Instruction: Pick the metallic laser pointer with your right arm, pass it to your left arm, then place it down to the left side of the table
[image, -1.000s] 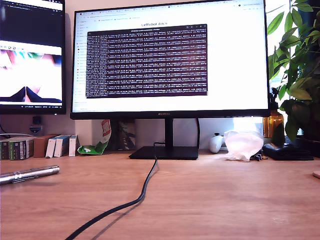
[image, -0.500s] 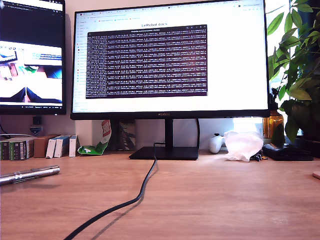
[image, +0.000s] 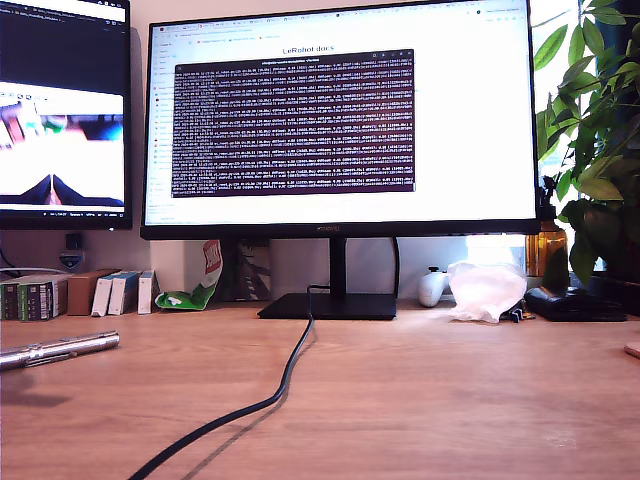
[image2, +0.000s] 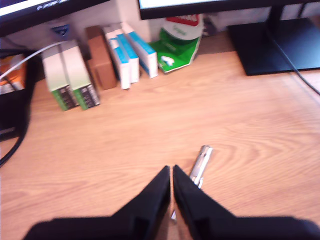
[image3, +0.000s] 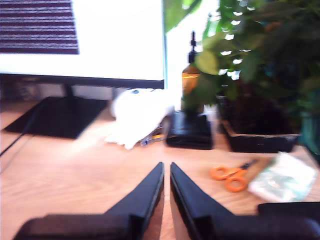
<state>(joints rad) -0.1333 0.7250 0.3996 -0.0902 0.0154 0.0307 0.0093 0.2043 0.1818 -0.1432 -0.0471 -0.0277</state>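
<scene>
Lying on the wood-grain bench (image: 420, 400), the metallic laser pointer (image: 58, 349) sits at the lower left of the exterior view, its length running roughly sideways with one end cut by the frame edge. No arm shows in that view. A thick black cable (image: 250, 408) runs from the monitor stand (image: 330, 305) at mid frame down to the bottom edge, well apart from the pointer. Small boxes (image: 75, 293) stand along the wall at mid left, behind the pointer, and a green and white packet (image: 195, 290) leans next to them.

From the first wrist view, my first gripper (image2: 172, 172) hangs above the bench with its fingers closed tip to tip, holding nothing. The pointer (image2: 200, 165) lies on the wood just beside the fingertips, free of them, its lower end hidden behind one finger. The boxes (image2: 100, 62) and the packet (image2: 177, 45) sit farther off, against the wall.

In the second wrist view, my second gripper (image3: 166, 170) also hangs over bare wood, fingers drawn together with only a thin slit between them, empty. Orange-handled scissors (image3: 231, 177) lie near it beside a pale plastic packet (image3: 285, 177). Farther back are a crumpled white bag (image3: 142, 117), a brown bottle (image3: 191, 75) and a leafy plant (image3: 255, 60).
</scene>
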